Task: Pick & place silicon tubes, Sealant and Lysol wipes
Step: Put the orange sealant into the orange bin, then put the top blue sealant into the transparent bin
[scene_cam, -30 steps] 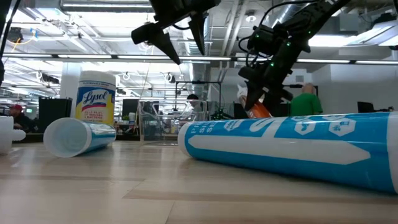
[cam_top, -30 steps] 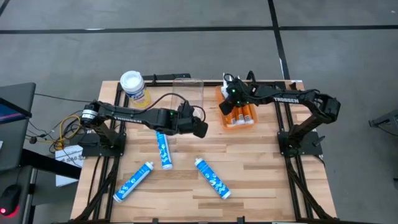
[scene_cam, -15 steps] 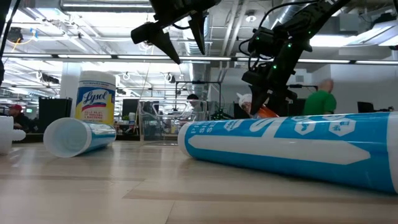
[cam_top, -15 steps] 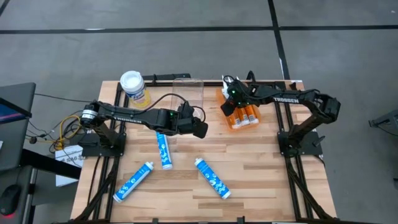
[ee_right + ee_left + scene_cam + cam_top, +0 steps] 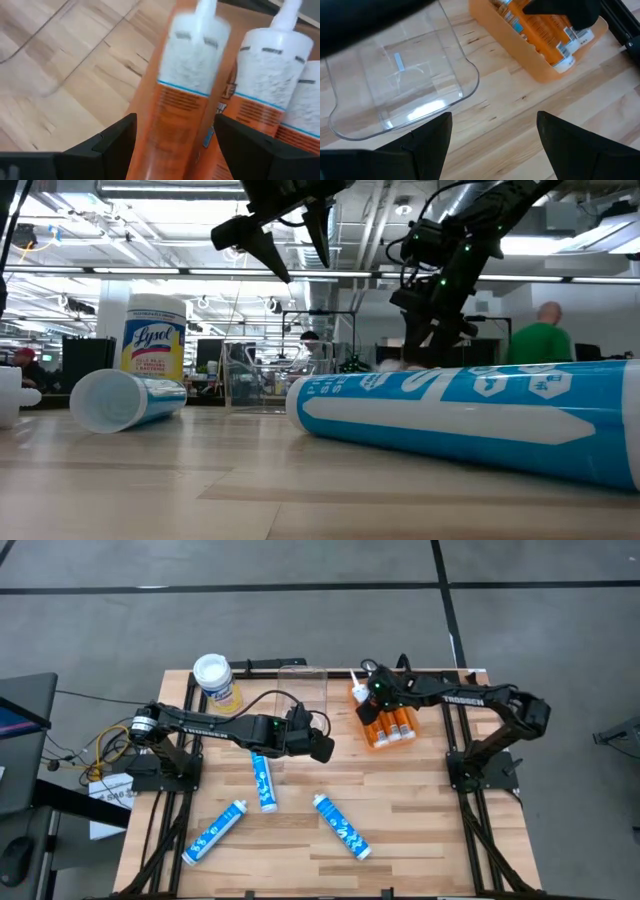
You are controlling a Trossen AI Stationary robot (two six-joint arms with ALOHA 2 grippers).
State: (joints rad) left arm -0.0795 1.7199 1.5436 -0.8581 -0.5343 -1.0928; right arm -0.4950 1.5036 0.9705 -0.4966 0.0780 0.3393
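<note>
My right gripper (image 5: 368,700) is at the far right, shut on one orange sealant tube (image 5: 185,100) at the left side of an orange tray (image 5: 520,65) holding more such tubes (image 5: 392,725). My left gripper (image 5: 320,745) hangs open and empty above the table's middle. Three blue-and-white silicone tubes (image 5: 262,780), (image 5: 215,832), (image 5: 342,826) lie on their sides on the table. The Lysol wipes canister (image 5: 215,680) stands upright at the far left. The clear plastic bin (image 5: 300,680) stands at the far middle. My right gripper pinches the sealant tube's orange body (image 5: 165,120) between its two fingers, below the white shoulder and nozzle (image 5: 205,15). The fingers come from above and lie across the tube. The nozzle (image 5: 355,678) points toward the far edge; whether the tube rests on the tray, I cannot tell.
The near silicone tube (image 5: 470,415) fills the low view's right and hides the tray's base. Black arm frames stand at the table's left and right edges. A person in green (image 5: 540,340) is in the room behind. Bare wood lies along the near edge.
My right gripper has tipped the sealant tube it holds: the tube's orange body has sunk out of sight behind the near silicone tube in the low view, and its white nozzle now shows pointing at the far edge. The person behind has walked right.
</note>
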